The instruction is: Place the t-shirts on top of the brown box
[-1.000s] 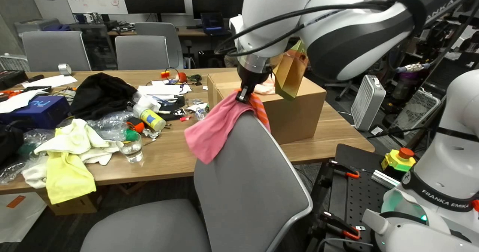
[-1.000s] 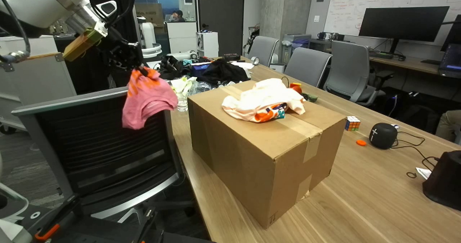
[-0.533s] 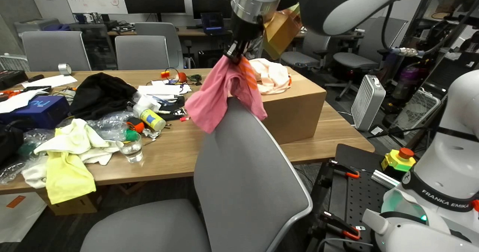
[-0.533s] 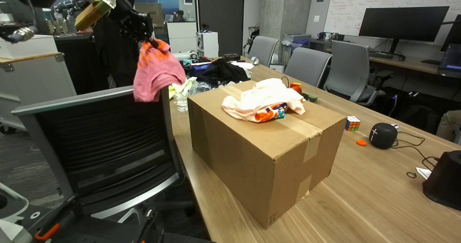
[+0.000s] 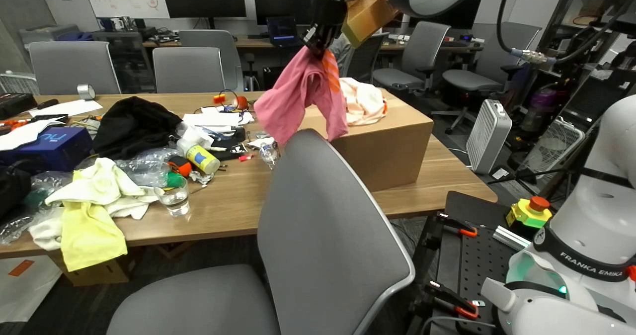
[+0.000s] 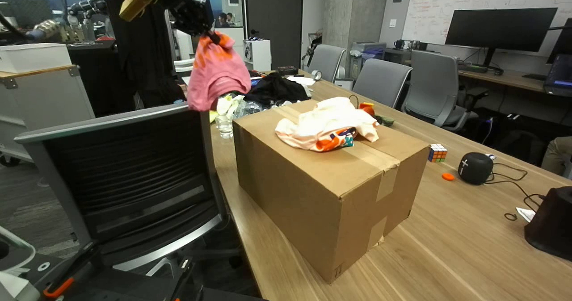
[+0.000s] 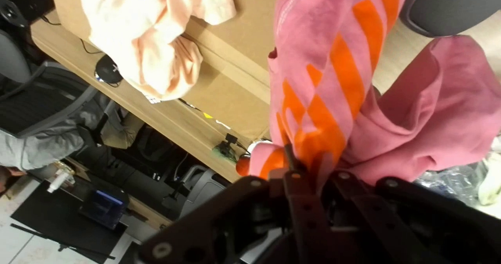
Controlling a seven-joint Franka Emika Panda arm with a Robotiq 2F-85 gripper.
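My gripper (image 5: 317,51) is shut on the upper part of a pink t-shirt (image 5: 298,99) with orange stripes. The shirt hangs loosely from it, also seen in an exterior view (image 6: 220,75) and the wrist view (image 7: 426,142). Its lower edge is around the top of the grey chair back; I cannot tell if they touch. The brown box (image 6: 286,189) stands on the table, beside and lower than my gripper. A pale peach t-shirt (image 6: 328,122) lies crumpled on top of the box, also in the wrist view (image 7: 148,33). Cloth partly covers my fingertips.
The grey chair (image 5: 328,225) stands against the table's edge, beside the box. A glass of water (image 5: 174,201), white and yellow cloths (image 5: 94,225) and a black cloth (image 5: 134,126) lie along the table. A speaker (image 6: 476,168) and puzzle cube (image 6: 438,152) are beyond the box.
My gripper has risen and moved toward the box, lifting the pink t-shirt up from the chair back. The peach t-shirt and the box have not moved.
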